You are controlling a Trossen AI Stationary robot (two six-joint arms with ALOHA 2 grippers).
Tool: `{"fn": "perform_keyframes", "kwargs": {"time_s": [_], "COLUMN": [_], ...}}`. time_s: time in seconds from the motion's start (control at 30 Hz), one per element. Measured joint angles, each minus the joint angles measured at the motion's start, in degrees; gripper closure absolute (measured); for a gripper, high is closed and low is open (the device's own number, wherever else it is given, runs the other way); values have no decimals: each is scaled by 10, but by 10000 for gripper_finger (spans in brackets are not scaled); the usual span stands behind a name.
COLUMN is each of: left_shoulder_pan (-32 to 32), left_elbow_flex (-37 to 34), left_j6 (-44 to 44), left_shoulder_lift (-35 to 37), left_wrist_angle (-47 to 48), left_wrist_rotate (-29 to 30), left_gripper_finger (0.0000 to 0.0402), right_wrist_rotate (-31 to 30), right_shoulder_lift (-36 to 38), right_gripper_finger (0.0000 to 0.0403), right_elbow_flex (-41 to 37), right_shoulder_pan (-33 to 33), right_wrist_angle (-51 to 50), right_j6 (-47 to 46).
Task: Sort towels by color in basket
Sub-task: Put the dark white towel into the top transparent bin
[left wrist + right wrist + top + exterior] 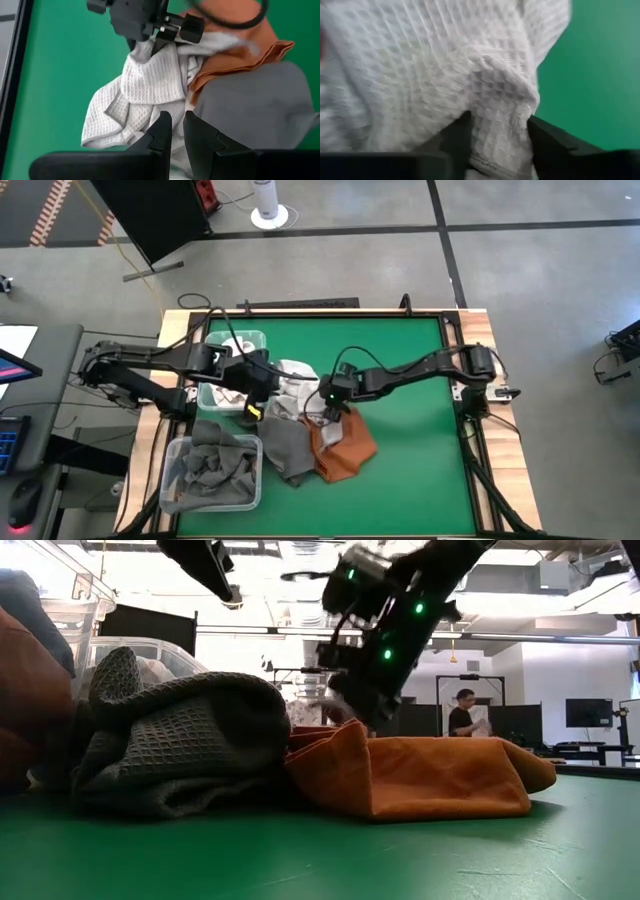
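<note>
— Reaching down over the heap at the middle of the green table, the right gripper had its two fingers set either side of a raised fold of the white waffle towel. The fold sat between them and touched both, yet the fingers stood fairly wide, so whether they really pinched it I could not tell.

— And the left gripper?

— It hung just beside the pile, on the basket side, with its fingers nearly pressed together and only a thin slit between them. Nothing was caught in that slit.

— Where did the towels lie?

— The white one was crumpled near the table's centre, between the two grippers. A rust-orange towel lay touching it, loosely heaped under and beside the right gripper. A dark grey towel lay against the orange one, towards the left arm.

— And the baskets?

— Two clear baskets stood at the left edge of the table. The nearer basket held more grey towels, bunched up. The farther basket held pale cloth, though the left arm covered most of it.

— Anyone behind?

— A person stood far off in the room.
</note>
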State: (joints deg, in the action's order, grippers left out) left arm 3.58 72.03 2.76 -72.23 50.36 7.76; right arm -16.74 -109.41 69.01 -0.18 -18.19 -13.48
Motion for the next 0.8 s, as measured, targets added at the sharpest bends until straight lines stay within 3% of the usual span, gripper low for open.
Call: {"fn": "perform_keyframes", "kwargs": {"time_s": [0.2,0.23,0.4,0.63,0.8], "left_shoulder_pan": [0,0,0,-1,-1], "left_elbow_flex": [0,0,0,0,0], "left_j6": [8,9,31,98,146], "left_shoulder_lift": [0,0,0,0,0], "left_wrist_angle": [0,0,0,-21,-106], "left_wrist_rotate": [8,9,22,98,149], "left_gripper_finger": [361,361,361,357,315], "right_wrist_rotate": [52,53,49,-1,-16], "right_shoulder_lift": [-18,-14,46,220,337], "right_gripper_finger": [362,373,372,372,372], "right_elbow_flex": [1,1,6,7,8], "right_shoulder_pan": [-26,-27,-37,-27,-10], "right_wrist_angle": [6,4,-25,-53,-54], "right_j6": [33,40,60,87,95]}}
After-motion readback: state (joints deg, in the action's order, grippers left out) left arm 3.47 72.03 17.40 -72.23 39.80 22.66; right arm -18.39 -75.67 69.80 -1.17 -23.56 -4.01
